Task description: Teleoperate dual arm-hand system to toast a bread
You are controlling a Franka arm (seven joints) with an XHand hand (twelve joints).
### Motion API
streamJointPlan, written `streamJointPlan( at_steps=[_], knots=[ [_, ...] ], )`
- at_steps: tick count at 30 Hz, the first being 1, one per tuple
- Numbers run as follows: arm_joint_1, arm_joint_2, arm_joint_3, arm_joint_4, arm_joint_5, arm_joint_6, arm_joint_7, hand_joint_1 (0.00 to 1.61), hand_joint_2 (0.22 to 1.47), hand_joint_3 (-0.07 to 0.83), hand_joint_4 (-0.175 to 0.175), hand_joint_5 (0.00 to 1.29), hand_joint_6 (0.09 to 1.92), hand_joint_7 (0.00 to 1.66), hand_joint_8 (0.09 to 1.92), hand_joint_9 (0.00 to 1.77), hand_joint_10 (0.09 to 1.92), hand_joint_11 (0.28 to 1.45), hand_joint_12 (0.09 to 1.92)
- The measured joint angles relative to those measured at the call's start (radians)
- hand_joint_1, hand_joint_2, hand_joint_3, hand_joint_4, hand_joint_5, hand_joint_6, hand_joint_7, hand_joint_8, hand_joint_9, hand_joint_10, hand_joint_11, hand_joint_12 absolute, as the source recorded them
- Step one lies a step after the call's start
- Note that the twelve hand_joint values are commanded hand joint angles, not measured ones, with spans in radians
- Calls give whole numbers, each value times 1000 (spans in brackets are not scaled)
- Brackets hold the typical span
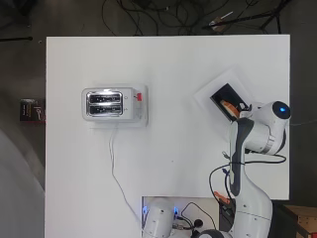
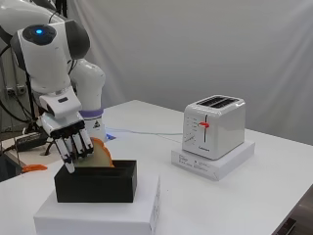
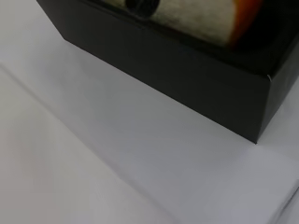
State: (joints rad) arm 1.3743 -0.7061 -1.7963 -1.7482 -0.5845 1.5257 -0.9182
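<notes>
Black box (image 3: 187, 79): nearest item in the wrist view; an open-topped, dark container with straight walls. It rests on a low white platform (image 2: 98, 215), which lies flat on the table (image 1: 188, 163).
Platform position: right side of the table in the overhead view, turned at an angle to the table edges.
Bread slice (image 2: 95, 155): stands inside the black box, pale face with an orange-brown crust; its upper part projects above the box rim. In the wrist view the pale face and the orange edge show just past the box wall.
Robot hand (image 2: 66, 129): black and white, pointing down over the box end nearest the arm. Fingers (image 2: 73, 147) hang fairly straight and lie against the face of the bread slice. Whether the thumb closes on the far side of the slice cannot be determined from these views.
Toaster (image 2: 213, 126): white, two-slot, upright on its own white base (image 2: 212, 161). It stands well apart from the black box, on the left half of the table in the overhead view.
Toaster lever (image 2: 204, 125): red, at the upper part of its vertical track.
Toaster slots (image 1: 104, 104): both visible from overhead.
Power cord (image 1: 115, 168): white, runs from the toaster across the table toward the arm's base.
</notes>
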Motion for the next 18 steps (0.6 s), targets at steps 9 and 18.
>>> streamJointPlan(
  at_steps=[9, 18],
  knots=[
    [-174, -21, 407, -22, 17, 19, -11, 1243, 1150, 1, -175, 730, 1224, 1122, 878, 1518, 87, 694, 683],
    [-342, -86, 868, -245, 107, 107, -84, 1231, 1174, 0, -175, 708, 1250, 1050, 1019, 1449, 87, 688, 529]
  ],
)
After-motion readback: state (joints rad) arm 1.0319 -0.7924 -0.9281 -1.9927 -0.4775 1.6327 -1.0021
